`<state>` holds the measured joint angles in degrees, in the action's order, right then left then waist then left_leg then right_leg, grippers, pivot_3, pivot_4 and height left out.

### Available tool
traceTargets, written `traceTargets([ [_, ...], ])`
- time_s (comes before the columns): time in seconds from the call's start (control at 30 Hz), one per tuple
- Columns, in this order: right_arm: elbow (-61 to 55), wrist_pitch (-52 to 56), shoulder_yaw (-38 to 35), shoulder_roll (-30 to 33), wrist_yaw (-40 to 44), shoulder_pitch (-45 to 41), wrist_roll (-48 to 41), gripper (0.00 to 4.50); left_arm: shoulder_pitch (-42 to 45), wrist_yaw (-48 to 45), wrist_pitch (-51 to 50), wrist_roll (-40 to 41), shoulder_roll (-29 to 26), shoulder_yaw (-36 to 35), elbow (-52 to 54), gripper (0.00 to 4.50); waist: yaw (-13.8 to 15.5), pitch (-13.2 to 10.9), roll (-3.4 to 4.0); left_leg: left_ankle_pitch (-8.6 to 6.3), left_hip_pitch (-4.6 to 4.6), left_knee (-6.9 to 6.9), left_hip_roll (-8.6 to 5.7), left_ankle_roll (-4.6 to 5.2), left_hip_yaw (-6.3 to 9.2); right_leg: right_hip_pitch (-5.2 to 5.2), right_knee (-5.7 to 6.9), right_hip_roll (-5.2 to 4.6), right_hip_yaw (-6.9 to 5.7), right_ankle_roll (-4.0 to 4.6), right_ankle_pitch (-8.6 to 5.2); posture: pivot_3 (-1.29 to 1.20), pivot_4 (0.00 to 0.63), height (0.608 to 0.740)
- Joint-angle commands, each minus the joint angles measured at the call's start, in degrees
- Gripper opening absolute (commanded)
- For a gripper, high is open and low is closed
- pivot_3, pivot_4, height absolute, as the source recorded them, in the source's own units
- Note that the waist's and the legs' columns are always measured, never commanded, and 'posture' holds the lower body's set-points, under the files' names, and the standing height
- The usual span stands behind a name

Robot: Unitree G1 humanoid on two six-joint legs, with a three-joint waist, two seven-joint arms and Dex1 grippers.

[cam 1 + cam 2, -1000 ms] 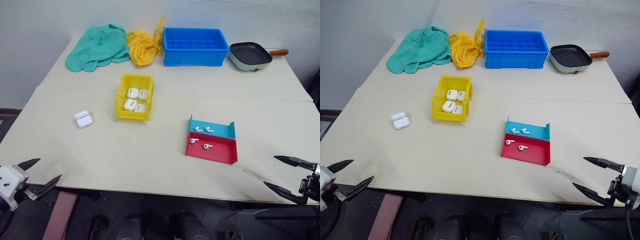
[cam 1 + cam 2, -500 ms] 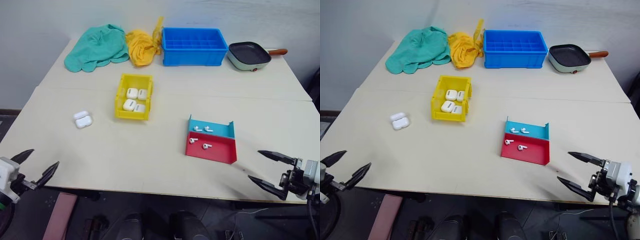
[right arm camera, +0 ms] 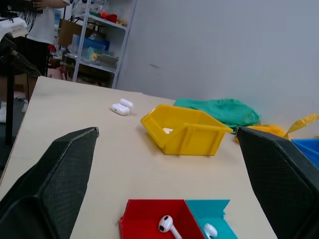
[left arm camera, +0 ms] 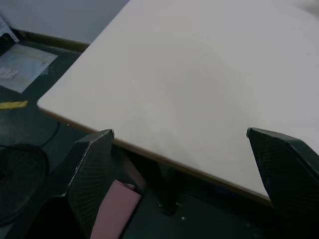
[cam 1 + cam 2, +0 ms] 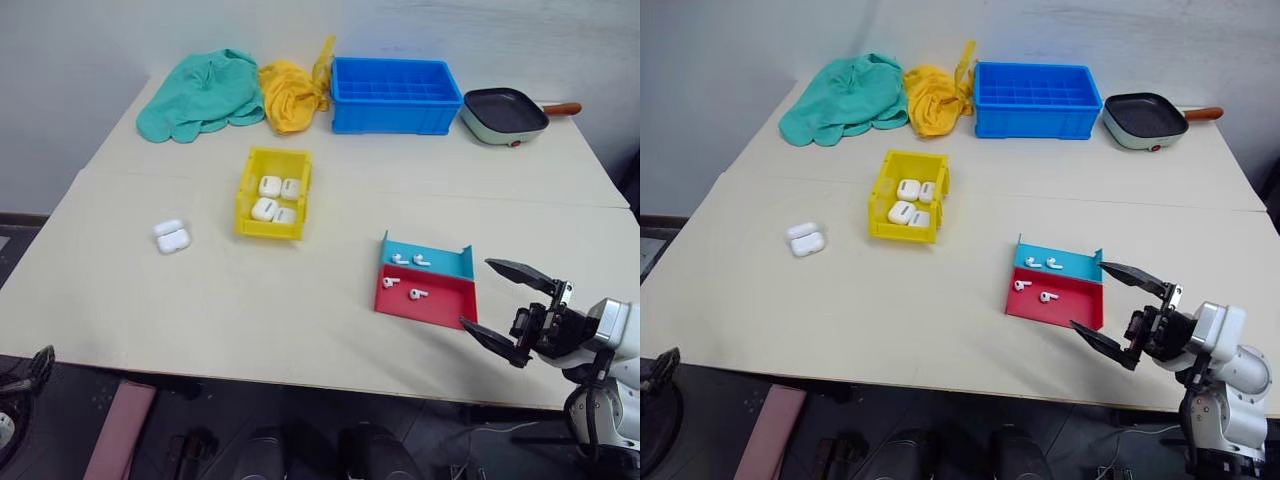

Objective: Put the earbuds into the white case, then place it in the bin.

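Right gripper (image 5: pixel 507 308) jaws wide, empty, high over table (image 5: pixel 250 310) beside red tray (image 5: pixel 425 297), likely lining up for a pick. Earbuds (image 5: pixel 417 294) lie loose: two in red tray, two in teal tray (image 5: pixel 440 262) behind it. Open white case (image 5: pixel 172 236) sits well left, lid up, ready to load, near yellow bin (image 5: pixel 252 196) already holding closed cases. Left gripper (image 4: pixel 179 164) spread, empty, off table's near-left edge.

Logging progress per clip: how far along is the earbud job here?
Done: four cases sit in the yellow bin. In hand: nothing; the open right gripper hovers beside the trays. Left: four earbuds remain in the trays, and the open white case waits on the table.
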<state>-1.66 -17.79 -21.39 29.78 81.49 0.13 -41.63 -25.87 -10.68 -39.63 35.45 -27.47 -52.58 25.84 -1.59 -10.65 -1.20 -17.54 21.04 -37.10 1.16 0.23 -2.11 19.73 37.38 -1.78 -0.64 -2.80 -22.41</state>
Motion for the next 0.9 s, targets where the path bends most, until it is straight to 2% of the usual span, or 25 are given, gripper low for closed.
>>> traceTargets([
  [0.03, 0.8, -1.8, -0.6, 1.4, 2.6, 0.2, 0.1, 4.50, 6.6, 5.8, -6.1, 3.5, -2.6, 1.0, 6.6, 4.49, 0.2, 0.0, 0.00, 0.01, 0.00, -0.01, 0.00, -0.01, 0.01, -0.01, 0.01, 0.00, -0.01, 0.00, 0.00, 0.00, 0.150, 0.740],
  [0.13, 1.7, -1.6, -0.8, 1.8, 1.8, -0.4, 0.2, 4.50, 19.6, 15.7, -19.0, 5.2, -5.3, 5.0, 8.5, 4.49, 0.4, 0.0, 0.01, 0.12, -0.04, -0.08, -0.01, 0.01, 0.03, -0.11, 0.06, -0.01, -0.03, 0.00, 0.00, 0.00, 0.150, 0.740],
  [0.2, 1.5, -1.1, -0.4, 2.0, 1.0, -0.8, 0.5, 4.50, 32.0, 22.6, -30.6, 4.7, -5.4, 8.5, 6.2, 4.49, 0.3, 0.0, 0.03, 0.15, -0.07, -0.10, -0.03, 0.01, 0.02, -0.14, 0.08, -0.01, -0.02, 0.00, 0.01, 0.00, 0.150, 0.740],
  [0.27, 1.1, -0.5, -0.1, 2.1, 0.2, -1.1, 0.7, 4.50, 45.1, 27.9, -40.2, 3.4, -1.8, 9.8, 2.2, 4.49, 0.3, 0.0, 0.03, 0.18, -0.06, -0.11, -0.06, -0.04, 0.02, -0.12, 0.14, -0.01, -0.02, -0.05, 0.04, 0.00, 0.150, 0.740],
  [0.43, 0.7, 0.3, 0.4, 2.0, -0.5, -1.5, 0.7, 4.50, 61.7, 33.1, -45.6, -4.9, 2.5, 15.9, -6.7, 4.49, -0.1, 0.0, -0.02, 0.37, 0.02, -0.14, -0.03, -0.47, 0.01, 0.08, 0.36, 0.12, -0.05, -0.32, 0.18, 0.00, 0.150, 0.740],
  [0.53, 0.9, -0.6, 0.1, 1.4, -1.3, -2.1, 0.8, 4.50, 64.8, 34.0, -43.1, -9.4, 4.5, 19.0, -11.0, 4.49, 0.0, 0.0, -0.02, 0.36, 0.11, -0.06, -0.01, -0.58, -0.01, 0.31, 0.46, 0.15, -0.04, -0.33, 0.18, 0.00, 0.150, 0.740],
  [0.6, 0.8, -1.2, 0.2, 1.2, -1.6, -2.3, 1.1, 4.50, 65.2, 33.9, -43.2, -12.5, 3.6, 22.5, -13.4, 4.49, 0.1, 0.0, -0.02, 0.34, 0.18, -0.04, 0.01, -0.62, -0.03, 0.45, 0.53, 0.17, -0.03, -0.34, 0.18, 0.00, 0.150, 0.740],
  [0.9, -1.2, -3.2, 0.3, -0.7, -4.0, 0.1, 1.2, 4.50, 67.5, 34.4, -36.7, -19.4, 11.6, 23.2, -17.7, 4.49, 1.4, 0.0, -0.04, 0.37, 0.32, -0.13, 0.05, -0.70, -0.04, 0.60, 0.58, 0.20, -0.03, -0.34, 0.18, 0.00, 0.150, 0.740],
])
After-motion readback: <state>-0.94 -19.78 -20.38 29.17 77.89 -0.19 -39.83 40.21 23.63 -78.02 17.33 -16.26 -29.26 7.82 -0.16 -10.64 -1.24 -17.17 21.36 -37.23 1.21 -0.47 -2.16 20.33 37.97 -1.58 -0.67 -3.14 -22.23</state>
